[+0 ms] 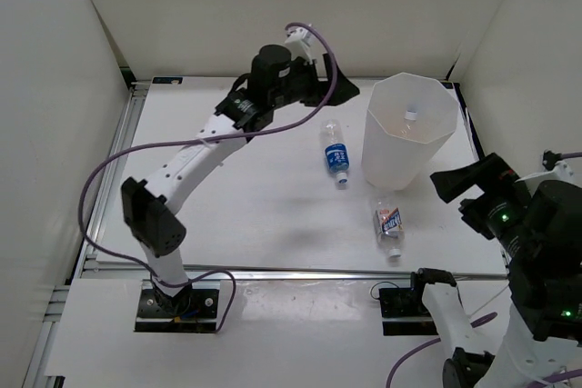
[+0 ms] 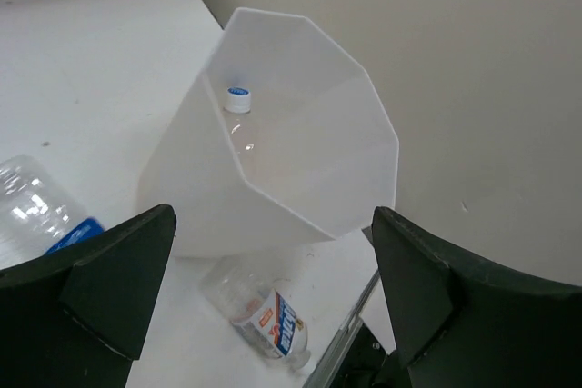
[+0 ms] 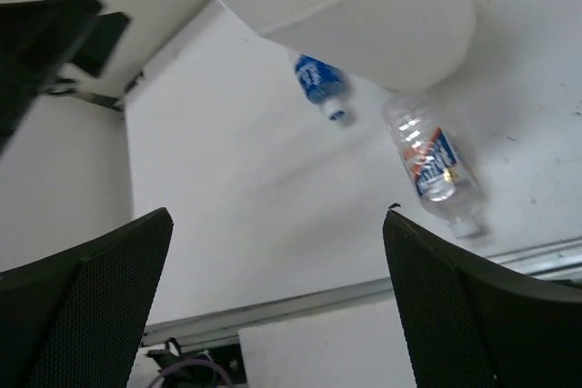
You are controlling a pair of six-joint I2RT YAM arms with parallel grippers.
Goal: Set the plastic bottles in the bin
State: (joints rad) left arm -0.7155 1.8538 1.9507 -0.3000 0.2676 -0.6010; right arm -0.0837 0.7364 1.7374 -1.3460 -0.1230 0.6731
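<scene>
White translucent bin (image 1: 391, 165): upright at the far right of the surface (image 1: 255, 211); a clear bottle (image 2: 237, 99) with a white cap lies inside.
Blue-label bottle (image 1: 336, 154): lying flat just left of the bin, cap towards me.
Red-white-blue bottle (image 1: 389, 224): lying flat near the bin's front, cap towards me.
Left pincer (image 2: 273, 213): released and empty, raised beyond the blue-label bottle, its camera looking down on the bin.
Right pincer (image 3: 277, 215): released and empty, held off to the bin's right, with both loose bottles in its view.
Step in hand: my reading is a pick of the red-white-blue bottle with the right arm (the nearer one).
Doing it well: I would turn the wrist so the fingers straddle the bottle across its body, close on the labelled middle, lift above the rim before moving sideways, and let go over the opening.
Risk: the bin looks light, so a knock could shift it.
</scene>
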